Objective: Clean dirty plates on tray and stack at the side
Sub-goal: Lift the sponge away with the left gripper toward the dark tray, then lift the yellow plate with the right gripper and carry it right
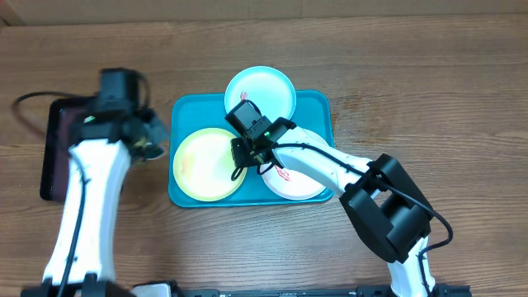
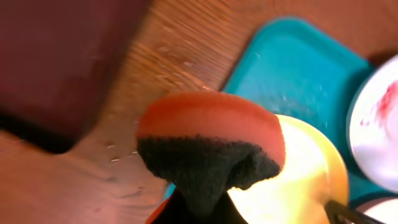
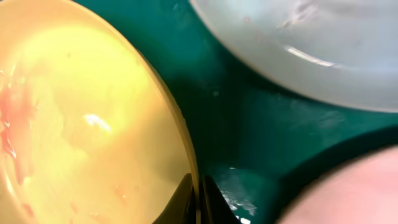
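Evidently right tool [image 3: 198, 200] pinches glossy yellow plate [image 3: 81, 124] at its rim; left tool [image 1: 151, 140] squeezes soft sponge [image 2: 211, 124].

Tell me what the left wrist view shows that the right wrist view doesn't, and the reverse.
Only the left wrist view: the orange-and-black sponge, wooden table and dark maroon tray. Only the right wrist view: nothing. Both: the right gripper pinching the yellow-green plate at its rim, and the teal tray.
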`<state>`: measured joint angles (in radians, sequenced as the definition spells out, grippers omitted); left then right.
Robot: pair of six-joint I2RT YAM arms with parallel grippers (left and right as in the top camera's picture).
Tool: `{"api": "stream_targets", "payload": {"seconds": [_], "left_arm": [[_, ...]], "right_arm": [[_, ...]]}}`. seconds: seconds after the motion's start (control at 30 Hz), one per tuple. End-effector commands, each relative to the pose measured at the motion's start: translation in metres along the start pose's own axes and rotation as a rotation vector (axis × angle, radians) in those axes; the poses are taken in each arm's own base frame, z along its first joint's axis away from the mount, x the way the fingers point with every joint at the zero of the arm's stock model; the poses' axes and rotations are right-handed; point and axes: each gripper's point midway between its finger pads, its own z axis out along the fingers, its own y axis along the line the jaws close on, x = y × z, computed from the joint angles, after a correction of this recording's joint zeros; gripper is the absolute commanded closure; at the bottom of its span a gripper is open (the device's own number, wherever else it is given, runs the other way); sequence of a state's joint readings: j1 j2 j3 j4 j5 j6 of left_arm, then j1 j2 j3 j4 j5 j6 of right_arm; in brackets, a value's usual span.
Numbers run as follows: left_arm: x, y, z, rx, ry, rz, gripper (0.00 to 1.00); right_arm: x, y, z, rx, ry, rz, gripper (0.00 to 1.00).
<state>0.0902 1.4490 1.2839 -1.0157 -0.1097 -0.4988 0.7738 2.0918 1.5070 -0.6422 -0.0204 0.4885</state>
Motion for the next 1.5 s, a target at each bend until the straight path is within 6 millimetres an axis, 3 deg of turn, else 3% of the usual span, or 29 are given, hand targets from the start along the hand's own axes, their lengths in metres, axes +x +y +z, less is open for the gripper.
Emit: {"api": "stream_targets", "payload": {"seconds": [0.0,0.27,0.5,0.63,1.0,1.27,1.47], "left_arm": [[-0.009,0.024,-0.009,-0.032,-0.022,-0.073,0.96],[-0.012,0.050,-0.003,-0.027,0.023,-0.176,0.96],[-0.015,0.060,-0.003,-0.040,0.020,-0.208,0.96],[-0.015,0.064,-0.003,-0.045,0.022,-0.217,0.96],[-0.013,0.064,-0.003,-0.047,0.030,-0.217,0.96],[-0.012,0.063,-0.003,-0.044,0.032,-0.216,0.96],[-0.013,0.063,-0.003,-0.043,0.031,-0.216,0.96]], "right_arm": [[-0.041,0.007,-0.056,0.044,-0.193,-0.038,0.96],[-0.071,-0.001,-0.132,0.304,-0.466,-0.210,0.96],[-0.083,0.000,-0.175,0.651,-0.629,-0.441,0.96],[-0.088,0.013,-0.199,0.778,-0.714,-0.509,0.96],[-0.086,0.045,-0.211,0.861,-0.713,-0.759,0.96],[-0.086,0.044,-0.216,0.947,-0.661,-0.881,0.96],[-0.086,0.045,-0.214,0.917,-0.681,-0.840,0.96]]}}
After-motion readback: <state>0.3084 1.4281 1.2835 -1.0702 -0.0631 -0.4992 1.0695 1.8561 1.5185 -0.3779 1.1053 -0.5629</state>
